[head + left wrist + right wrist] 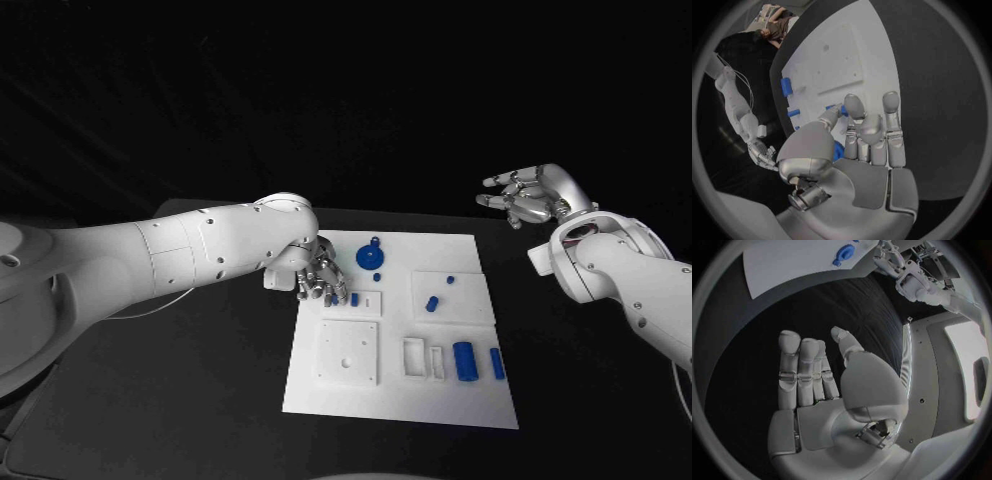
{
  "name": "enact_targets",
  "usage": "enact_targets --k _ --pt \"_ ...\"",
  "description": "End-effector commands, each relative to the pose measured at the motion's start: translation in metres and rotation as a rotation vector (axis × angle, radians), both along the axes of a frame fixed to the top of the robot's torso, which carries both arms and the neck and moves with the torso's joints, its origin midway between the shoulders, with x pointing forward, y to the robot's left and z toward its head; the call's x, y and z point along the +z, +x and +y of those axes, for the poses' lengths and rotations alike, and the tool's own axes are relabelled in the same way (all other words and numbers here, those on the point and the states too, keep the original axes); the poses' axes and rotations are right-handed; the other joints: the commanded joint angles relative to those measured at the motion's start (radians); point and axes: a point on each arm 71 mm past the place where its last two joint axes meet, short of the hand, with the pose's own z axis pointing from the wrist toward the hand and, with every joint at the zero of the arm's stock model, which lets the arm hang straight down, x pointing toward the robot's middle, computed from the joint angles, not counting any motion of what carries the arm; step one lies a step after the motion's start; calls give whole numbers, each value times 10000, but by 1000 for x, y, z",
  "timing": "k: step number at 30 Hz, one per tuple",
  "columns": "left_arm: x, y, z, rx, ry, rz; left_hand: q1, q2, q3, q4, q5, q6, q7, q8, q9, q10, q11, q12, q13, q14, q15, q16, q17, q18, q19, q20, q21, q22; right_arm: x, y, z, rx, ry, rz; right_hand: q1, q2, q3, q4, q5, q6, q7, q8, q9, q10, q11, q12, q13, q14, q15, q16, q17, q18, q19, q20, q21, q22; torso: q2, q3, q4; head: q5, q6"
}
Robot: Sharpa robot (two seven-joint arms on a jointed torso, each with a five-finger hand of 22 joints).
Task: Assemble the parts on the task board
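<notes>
The left robot hand [307, 277] sits left of centre in the head view, fingers pointing down onto the upper left part of the white task board [433, 405], and its fingertips pinch a small blue part [351, 298] just over a small raised white square at that spot. In the left wrist view the same robot hand [856, 150] shows its thumb and fingers curled in around that blue part [837, 149], with another blue tip [842, 110] showing by the fingertips. The right robot hand [529, 195] hangs in the upper right of the head view, above the black counter [173, 400] and well apart from the board, its fingers loosely curved with nothing in them; the right wrist view shows this robot hand [826, 390] with fingers straight and close together over the dark counter. On the board, a round blue part [371, 255] lies near the top edge just right of the left hand, 2 small blue parts [437, 298] lie on a raised white square at centre right, and a blue cylinder [464, 361] and a slimmer blue piece [498, 363] lie at lower right beside 2 narrow white slots [415, 357].
</notes>
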Motion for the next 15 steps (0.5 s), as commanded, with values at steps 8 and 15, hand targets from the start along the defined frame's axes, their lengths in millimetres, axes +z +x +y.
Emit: enact_targets --k 8,15 --pt "-8 -5 3 215 -32 -20 236 323 762 -747 888 -303 -32 -28 -133 411 58 -486 812 -131 13 -128 -122 -256 -62 -120 -53 192 -1 0 1 147 -103 19 -94 -19 13 -23 64 -49 23 43 -11 -45 41 13 -5 -50 6 37 -17 61 -12 20 23 506 1 2 1 -2 6" --pt "-8 -6 3 329 -250 31 219 257 532 -576 514 -317 -52 -31 -81 434 55 -605 1090 -138 18 -118 -120 -251 -68 -97 -42 180 -1 0 2 161 -100 32 -118 -13 32 -29 67 -50 23 42 -11 -44 40 18 -1 -50 6 39 -17 59 -11 20 40 509 0 2 2 2 12"
